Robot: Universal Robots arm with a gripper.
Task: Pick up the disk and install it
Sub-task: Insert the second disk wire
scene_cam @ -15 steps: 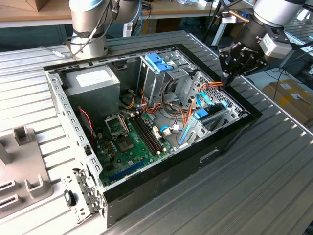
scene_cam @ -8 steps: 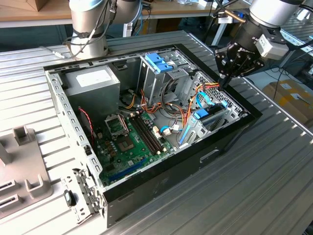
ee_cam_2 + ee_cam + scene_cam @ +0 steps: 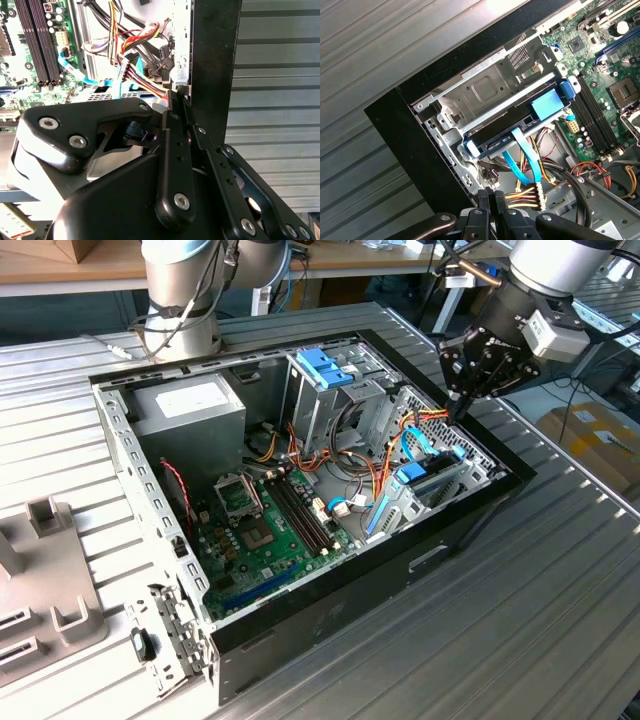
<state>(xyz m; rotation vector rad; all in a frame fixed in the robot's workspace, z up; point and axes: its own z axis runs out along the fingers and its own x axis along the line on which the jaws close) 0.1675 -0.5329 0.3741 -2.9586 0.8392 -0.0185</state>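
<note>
Bright, even light; sharp focus

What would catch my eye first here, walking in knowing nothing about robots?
Probably the open computer case lying on the ribbed metal table, its green circuit board and tangle of orange and blue cables laid bare. Next, the black tool hanging over the case's corner at the exterior view's right. There the disk, with its light-blue frame, sits in a metal bay.

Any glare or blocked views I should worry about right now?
In the second wrist view the gripper linkage covers the lower half, with bright light on the ribbed table; the first wrist view is evenly lit and the disk in its bay reads clearly; the exterior view has mild sheen on the table.
</note>
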